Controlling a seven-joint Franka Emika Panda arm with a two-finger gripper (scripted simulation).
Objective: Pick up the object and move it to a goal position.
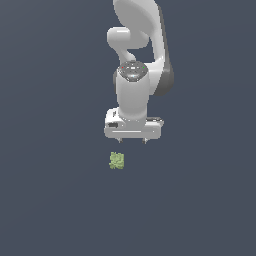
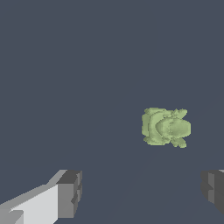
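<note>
Seeing both fingers (image 2: 70,192) spread wide with nothing between them, so my gripper (image 1: 132,140) is released and empty. Object (image 1: 116,160), the olive-green bumpy lump, sits alone on the dark floor (image 1: 50,200), below the fingertips and slightly toward the exterior view's left, not touching them. Arm (image 1: 137,60) stands above.

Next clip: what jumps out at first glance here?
The small olive-green bumpy lump stands out, alone on the plain dark grey floor. Above it, slightly toward the exterior view's right, hangs the white robot arm, its claw open and not touching the lump, which the wrist view shows ahead of the dark fingertips.
</note>
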